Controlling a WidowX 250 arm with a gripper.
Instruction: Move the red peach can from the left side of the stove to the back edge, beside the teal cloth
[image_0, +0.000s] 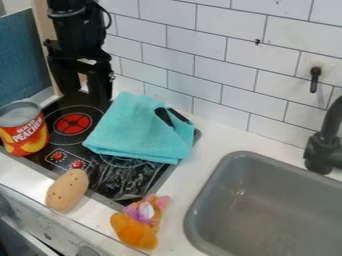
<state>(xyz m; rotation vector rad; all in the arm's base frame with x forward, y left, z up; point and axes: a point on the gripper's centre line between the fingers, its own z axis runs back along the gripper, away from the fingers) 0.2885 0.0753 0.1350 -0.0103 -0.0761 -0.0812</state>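
Two fingers on pincer (85, 94), spread, over far left of stove (120, 181), just beside teal cloth (137, 130). Cloth lies across stove's far right part. Can (24, 129) at left, potato (67, 190) at stove's near edge. Orange plush (137, 227) on near bench (177, 197), left of sink (267, 200).

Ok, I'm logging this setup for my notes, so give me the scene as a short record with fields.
gripper: black gripper, open, upper left, above the back of the stove
nearest thing: turquoise cloth, folded, over the stove's right part
on the cloth: a dark item near its back right edge, kind unclear
stove: black stovetop with a red burner
left: upright can, red and yellow label
front: brown potato-like item; orange plush toy
right: gray sink, black faucet
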